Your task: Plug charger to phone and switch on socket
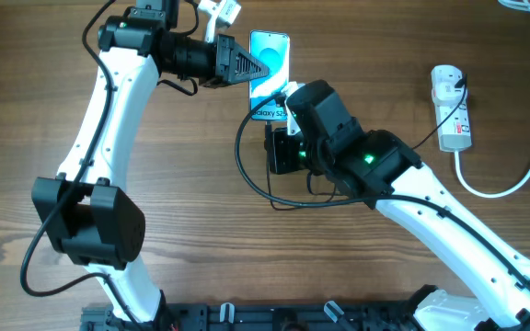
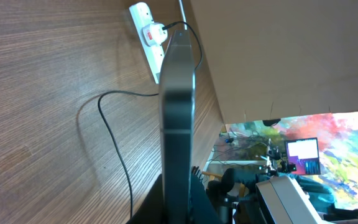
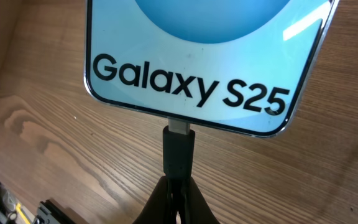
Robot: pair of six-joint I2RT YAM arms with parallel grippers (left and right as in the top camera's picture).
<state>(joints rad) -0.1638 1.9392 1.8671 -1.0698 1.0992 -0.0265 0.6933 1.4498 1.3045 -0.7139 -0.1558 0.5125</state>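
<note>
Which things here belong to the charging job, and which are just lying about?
Job:
phone, gripped by the left tool
charger, tip at the phone's port, gripped by the right tool
socket

Lying about:
cardboard panel
colourful picture
small screen

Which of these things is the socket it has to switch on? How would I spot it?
Look to the right side of the wooden table in the overhead view. There lies the socket, a short white strip with red marks. Only it trails a thick white lead.
</note>
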